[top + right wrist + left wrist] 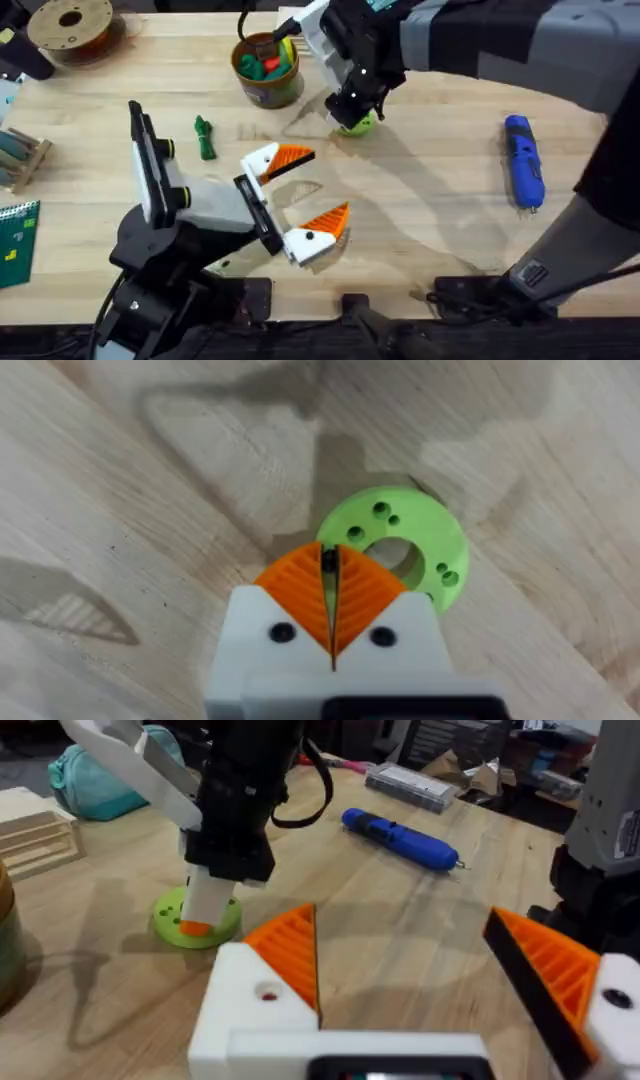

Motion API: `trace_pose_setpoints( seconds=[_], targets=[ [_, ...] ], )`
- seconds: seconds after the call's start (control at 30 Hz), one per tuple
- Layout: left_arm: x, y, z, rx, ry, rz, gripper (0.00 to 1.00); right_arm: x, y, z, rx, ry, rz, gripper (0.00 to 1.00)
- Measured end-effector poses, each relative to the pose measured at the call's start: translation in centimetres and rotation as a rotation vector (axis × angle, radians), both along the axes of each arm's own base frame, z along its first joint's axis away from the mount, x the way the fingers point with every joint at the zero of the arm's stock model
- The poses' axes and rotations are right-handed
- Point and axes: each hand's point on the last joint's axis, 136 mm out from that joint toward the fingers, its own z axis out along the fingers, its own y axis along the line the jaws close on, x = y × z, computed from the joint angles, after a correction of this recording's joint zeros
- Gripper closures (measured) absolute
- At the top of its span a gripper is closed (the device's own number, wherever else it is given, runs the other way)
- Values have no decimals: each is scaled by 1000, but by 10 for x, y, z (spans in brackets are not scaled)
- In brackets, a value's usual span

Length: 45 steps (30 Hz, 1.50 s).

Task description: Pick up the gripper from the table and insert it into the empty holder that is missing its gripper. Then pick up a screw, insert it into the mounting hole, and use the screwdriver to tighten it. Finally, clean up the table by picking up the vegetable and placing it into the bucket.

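Screw [328, 558] is taken to be the small dark sliver pinched at the tips of the right gripper [355, 114], whose orange pads [365, 595] are nearly closed with a narrow gap seen. Its long axis appears to lie along the seam between the pads; which end is the head cannot be told.

Directly under those tips a flat green ring [425, 550] is seen on the table [120, 510], its centre hole just beyond them. Picking up the screw is judged to be the step in hand. It is best done with a straight lift, the pinch kept firm and the ring left undisturbed, since so slim a part could be twisted or dropped.

Near this gripper, to one side, the bucket [268, 88] is found. Farther off, the left gripper [325, 183] is held wide apart, both orange fingers seated in their white mounts. The vegetable [204, 138] lies beyond it. The screwdriver [523, 160] lies well apart on the opposite side, its metal tip pointed toward the arms' bases.
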Motion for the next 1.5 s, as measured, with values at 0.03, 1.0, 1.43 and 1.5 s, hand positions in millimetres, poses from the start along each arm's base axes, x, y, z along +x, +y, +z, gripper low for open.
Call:
trace_pose_setpoints(
  seconds=[0.03,1.0,1.43,1.5],
  targets=[
    [0,0,0,0,0,0,14,0,0,0,-2,-1,-1,989],
    [0,0,0,0,0,0,14,-30,4,177,84,-96,58,994],
    [0,0,0,0,0,0,14,-115,85,226,329,16,340,994],
    [0,0,0,0,0,0,13,-126,91,226,334,37,368,994]
  ],
)
